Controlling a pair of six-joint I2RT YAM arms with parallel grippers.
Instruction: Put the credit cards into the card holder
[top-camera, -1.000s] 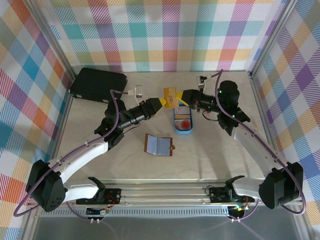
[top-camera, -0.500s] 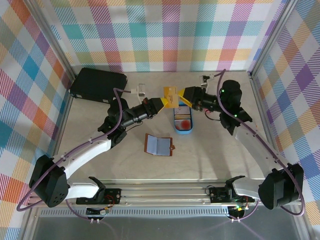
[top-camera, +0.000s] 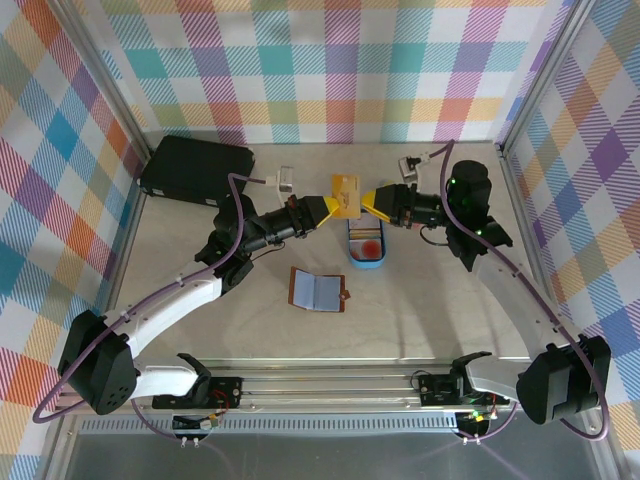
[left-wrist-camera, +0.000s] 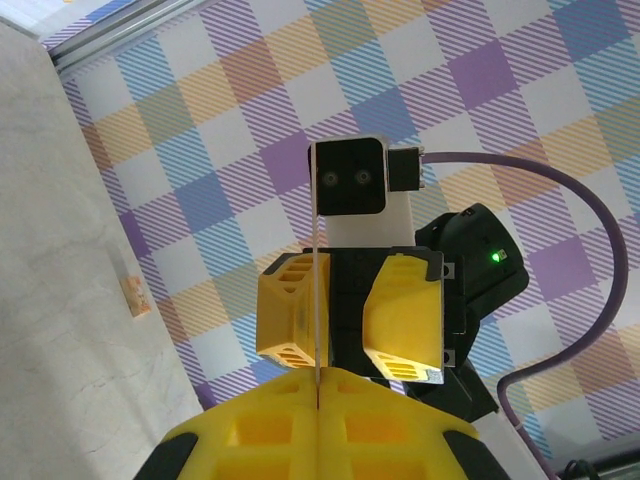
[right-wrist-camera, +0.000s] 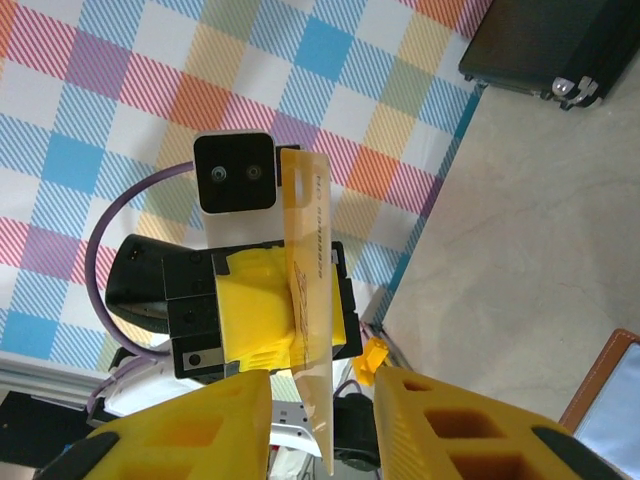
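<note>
A gold credit card (top-camera: 346, 192) hangs in the air over the back of the table, with my left gripper (top-camera: 326, 208) shut on its left end. In the left wrist view the card (left-wrist-camera: 318, 250) shows edge-on, pinched between my shut fingers (left-wrist-camera: 250, 430). My right gripper (top-camera: 378, 200) faces it from the right, open. In the right wrist view the card's (right-wrist-camera: 308, 270) free end hangs in the gap of the right gripper (right-wrist-camera: 322, 405) and touches neither finger. Another card with a red circle (top-camera: 369, 246) lies in the blue tray (top-camera: 367, 262). The card holder (top-camera: 317, 290) lies open on the table.
A large black case (top-camera: 197, 168) lies at the back left, also in the right wrist view (right-wrist-camera: 550, 45). A corner of the card holder (right-wrist-camera: 612, 400) shows at the right wrist view's lower right. Checkered walls enclose the table on three sides.
My left gripper has shut on the gold card. My right gripper has opened, let go of the card and drawn back a little to the right.
</note>
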